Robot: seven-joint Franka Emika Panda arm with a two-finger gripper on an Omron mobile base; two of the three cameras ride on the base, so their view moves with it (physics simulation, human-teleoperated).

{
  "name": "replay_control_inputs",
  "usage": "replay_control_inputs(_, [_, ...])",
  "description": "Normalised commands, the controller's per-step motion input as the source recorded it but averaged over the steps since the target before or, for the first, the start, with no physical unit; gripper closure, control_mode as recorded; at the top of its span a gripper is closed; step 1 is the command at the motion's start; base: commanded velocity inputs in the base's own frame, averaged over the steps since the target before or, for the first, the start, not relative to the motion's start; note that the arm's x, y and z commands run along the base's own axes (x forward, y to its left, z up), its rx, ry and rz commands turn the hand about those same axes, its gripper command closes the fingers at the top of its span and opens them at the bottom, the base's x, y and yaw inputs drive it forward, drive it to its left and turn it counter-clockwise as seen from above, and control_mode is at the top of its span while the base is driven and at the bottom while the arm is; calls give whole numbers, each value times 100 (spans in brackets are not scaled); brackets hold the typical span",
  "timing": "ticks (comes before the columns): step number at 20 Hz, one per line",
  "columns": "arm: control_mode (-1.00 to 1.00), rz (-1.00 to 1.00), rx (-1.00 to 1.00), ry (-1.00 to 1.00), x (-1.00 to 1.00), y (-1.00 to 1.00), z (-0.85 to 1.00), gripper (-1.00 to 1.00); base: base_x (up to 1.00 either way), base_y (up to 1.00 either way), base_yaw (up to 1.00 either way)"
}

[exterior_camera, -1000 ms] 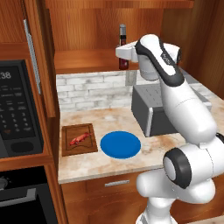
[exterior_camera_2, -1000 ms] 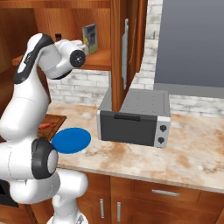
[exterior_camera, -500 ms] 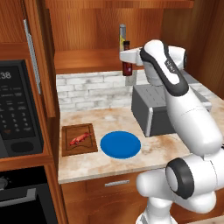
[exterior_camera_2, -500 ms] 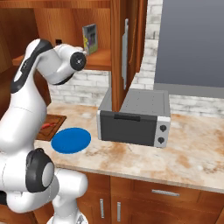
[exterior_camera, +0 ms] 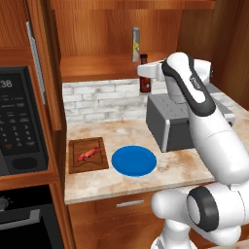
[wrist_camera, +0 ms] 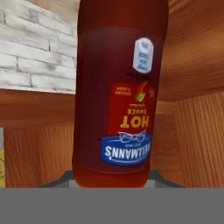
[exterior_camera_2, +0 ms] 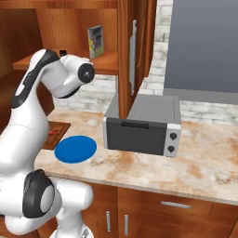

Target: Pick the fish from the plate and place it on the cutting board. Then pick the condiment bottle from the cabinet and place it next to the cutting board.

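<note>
Bottle: hot sauce bottle (wrist_camera: 120, 94) directly ahead of end effector (exterior_camera: 144, 73), filling its close view, held in front of cabinet shelf (exterior_camera: 97, 65) | end effector: closed on bottle, which moves with it | handling: likely rigid, light, smooth, tippy; clamp mid-body | fish (exterior_camera: 87, 154): on cutting board (exterior_camera: 88, 155), far below

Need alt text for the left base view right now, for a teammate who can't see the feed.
The white arm reaches up to the wooden cabinet shelf, its gripper at the dark condiment bottle, with a thin grey and yellow box standing on the shelf behind. Below on the counter, the red-orange fish lies on the cutting board, beside the blue plate, left of a grey toaster oven.
</note>
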Motion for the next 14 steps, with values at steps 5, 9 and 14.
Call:
replay_control_inputs(5, [-100,0,0,7,-40,0,-10,100,0,0,0])
replay_control_inputs(9, [-100,0,0,6,-40,3,-11,100,0,0,0])
replay_control_inputs(14, [-100,0,0,6,-42,2,-10,100,0,0,0])
